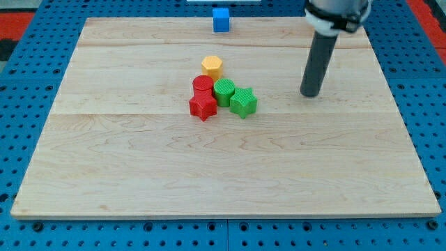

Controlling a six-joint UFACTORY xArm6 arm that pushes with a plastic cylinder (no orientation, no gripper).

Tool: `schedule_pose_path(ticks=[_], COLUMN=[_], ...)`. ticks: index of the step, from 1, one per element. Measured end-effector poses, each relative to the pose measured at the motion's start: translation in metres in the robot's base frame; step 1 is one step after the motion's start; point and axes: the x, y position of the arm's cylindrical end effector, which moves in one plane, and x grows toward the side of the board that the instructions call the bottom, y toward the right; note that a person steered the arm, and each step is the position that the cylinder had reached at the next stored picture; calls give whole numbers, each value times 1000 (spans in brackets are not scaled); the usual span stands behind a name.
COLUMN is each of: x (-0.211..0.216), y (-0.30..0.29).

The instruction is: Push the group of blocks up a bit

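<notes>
A pale wooden board [230, 174] lies on a blue perforated bench [21, 28]. My dark rod ends in my tip [309, 94], bare and touching nothing, well apart at three o'clock from the group: green plastic star [243, 102], red plastic star [203, 107], green cylinder [224, 90], red cylinder [202, 84], yellow hexagonal block [212, 66] at twelve. A blue cube [221, 19] sits alone at the board's top edge. I judge the push unstarted; my tip must get below the group. The arm's upper part is cut off.

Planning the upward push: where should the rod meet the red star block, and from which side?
Judging by the layout, press my tip against the red star on its lower edge, from the view's bottom; it sits lowest beside the green star.
</notes>
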Motion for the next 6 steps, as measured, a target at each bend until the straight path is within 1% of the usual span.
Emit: schedule_pose_path(ticks=[1,2,4,5,6], x=[25,33,-1,-23,-52], y=[-53,-94,-132,-153,-159])
